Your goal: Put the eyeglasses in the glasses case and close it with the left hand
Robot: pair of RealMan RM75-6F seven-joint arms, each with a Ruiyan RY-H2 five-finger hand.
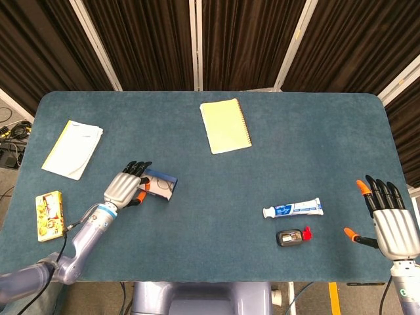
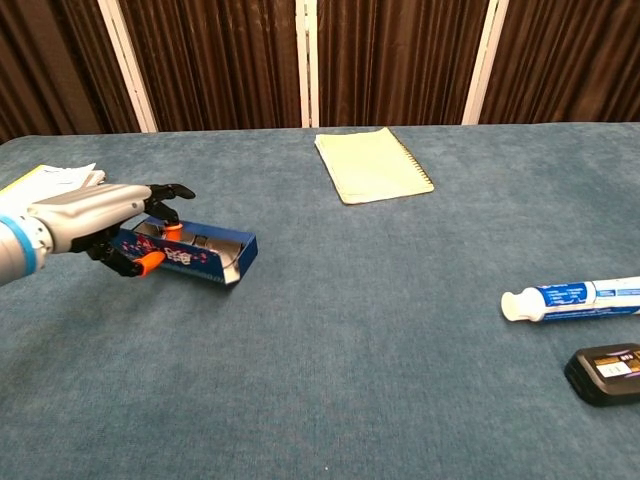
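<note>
Gripping the glasses case point(image 2: 190, 254) by its end, my left hand point(image 1: 123, 186) holds it tilted near the worktop's point(image 1: 216, 216) front-left area; the eyeglasses lie inside. My right hand point(image 1: 392, 222) hovers at the front-right corner, fingers spread, holding nothing.

This looks like a robot lab or test studio rather than a home: a teal felt-covered surface point(image 1: 210, 164) is backed by dark pleated curtains point(image 1: 243, 39) hung between white frame bars, with loose cables point(image 1: 10, 131) on the bare floor at the left edge of the frame.
</note>
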